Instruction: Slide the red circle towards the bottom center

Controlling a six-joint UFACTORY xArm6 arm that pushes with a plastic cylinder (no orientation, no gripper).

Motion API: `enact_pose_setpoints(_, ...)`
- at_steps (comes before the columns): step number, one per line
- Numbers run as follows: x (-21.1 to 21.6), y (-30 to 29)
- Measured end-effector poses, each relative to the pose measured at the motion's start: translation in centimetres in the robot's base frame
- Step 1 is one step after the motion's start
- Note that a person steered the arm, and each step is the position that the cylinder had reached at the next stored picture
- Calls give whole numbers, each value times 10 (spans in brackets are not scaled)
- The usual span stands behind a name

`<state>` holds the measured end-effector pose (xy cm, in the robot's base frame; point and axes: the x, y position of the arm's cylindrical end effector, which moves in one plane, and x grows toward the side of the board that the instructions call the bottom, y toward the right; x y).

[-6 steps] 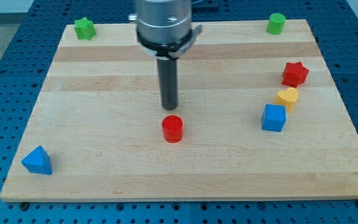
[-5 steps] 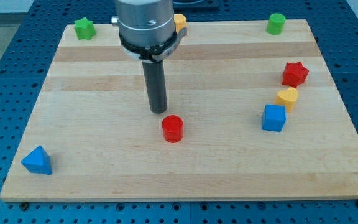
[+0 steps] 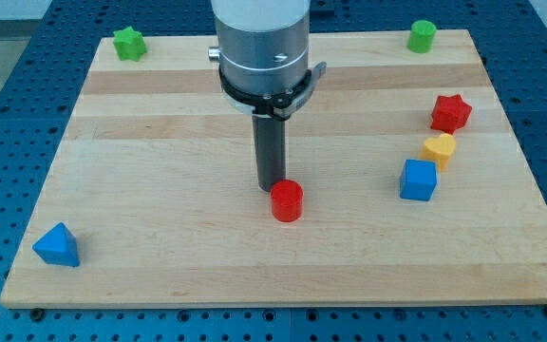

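The red circle (image 3: 287, 200) is a short red cylinder a little below the middle of the wooden board (image 3: 160, 237). My tip (image 3: 273, 187) is at the lower end of the dark rod, right at the circle's upper left edge and touching it or nearly so. The arm's grey body rises from the rod to the view's top.
A blue cube (image 3: 418, 180), a yellow heart-like block (image 3: 439, 149) and a red star (image 3: 450, 112) stand at the right. A green circle (image 3: 422, 36) is at the top right, a green star (image 3: 129, 43) at the top left, a blue triangle (image 3: 57, 245) at the bottom left.
The red circle has shifted to the right and slightly down. My tip swung left, then came back right and down to the circle's upper left edge. The arm now hides a yellow block at the top.
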<state>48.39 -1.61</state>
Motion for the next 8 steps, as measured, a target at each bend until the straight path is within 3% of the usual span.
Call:
enact_pose_setpoints(2, 42, 2)
enact_pose_setpoints(4, -5, 18)
enact_pose_setpoints(5, 16, 55)
enact_pose_setpoints(8, 46, 52)
